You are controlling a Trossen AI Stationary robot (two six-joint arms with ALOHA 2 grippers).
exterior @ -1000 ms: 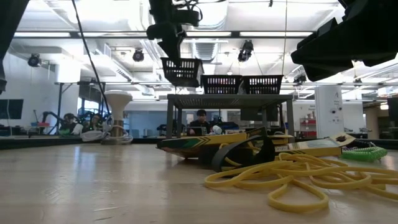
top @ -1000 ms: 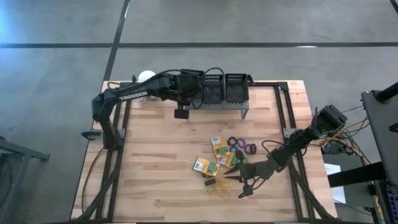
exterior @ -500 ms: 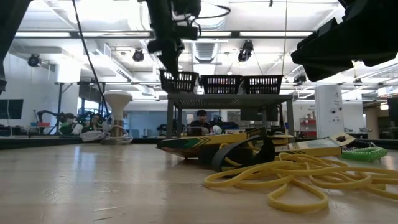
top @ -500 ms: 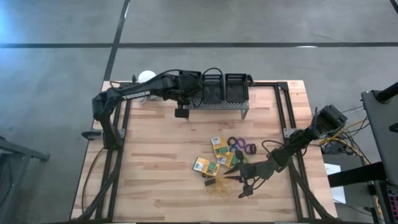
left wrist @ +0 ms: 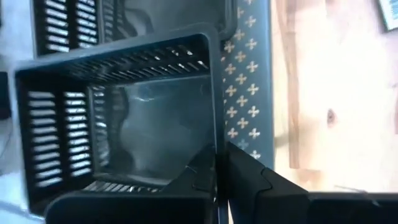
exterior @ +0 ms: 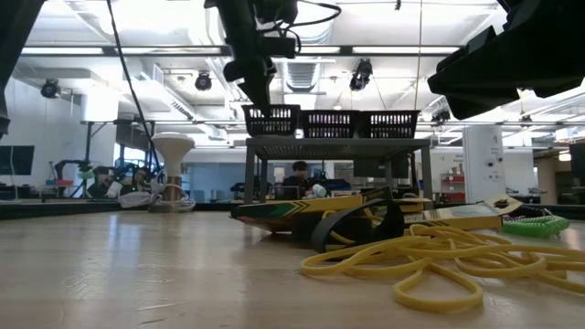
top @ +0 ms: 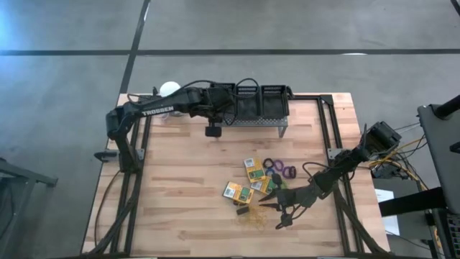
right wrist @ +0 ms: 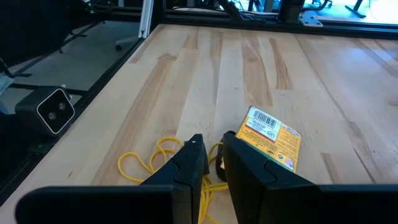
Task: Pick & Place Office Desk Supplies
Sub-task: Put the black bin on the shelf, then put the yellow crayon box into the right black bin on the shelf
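Observation:
My left gripper (top: 218, 109) is at the far side of the table, shut on the leftmost of three black mesh baskets (exterior: 271, 119) standing in a row on the grey perforated stand (top: 281, 124). My right gripper (right wrist: 214, 163) lies low over the table near its near edge, shut, its fingers pointing at the yellow rubber bands (right wrist: 152, 163) and a yellow-and-green crayon box (right wrist: 271, 137). In the high view, crayon boxes (top: 252, 168), purple, green and black rings (top: 282, 170) and the rubber bands (top: 253, 217) lie flat on the wood beside it. My left gripper pinches the basket's side wall (left wrist: 217, 137) at its rim, one finger (left wrist: 202, 174) inside the basket and one (left wrist: 245, 174) outside. It comes from above, pointing down. The basket (left wrist: 124, 118) sits upright on the stand's top (left wrist: 249, 93). Whether my right gripper touches the rubber bands, I cannot tell.
A white hourglass-shaped object (top: 169, 89) stands at the table's far left corner behind the left arm. Bare wood lies across the table's left half. A black frame runs along the table's left and right edges. People sit in the room beyond the table.
My left gripper has moved down and toward the table's right, bringing the basket from a lifted, tilted pose down onto the stand's top, level and in line with the other two baskets. The right arm has kept still.

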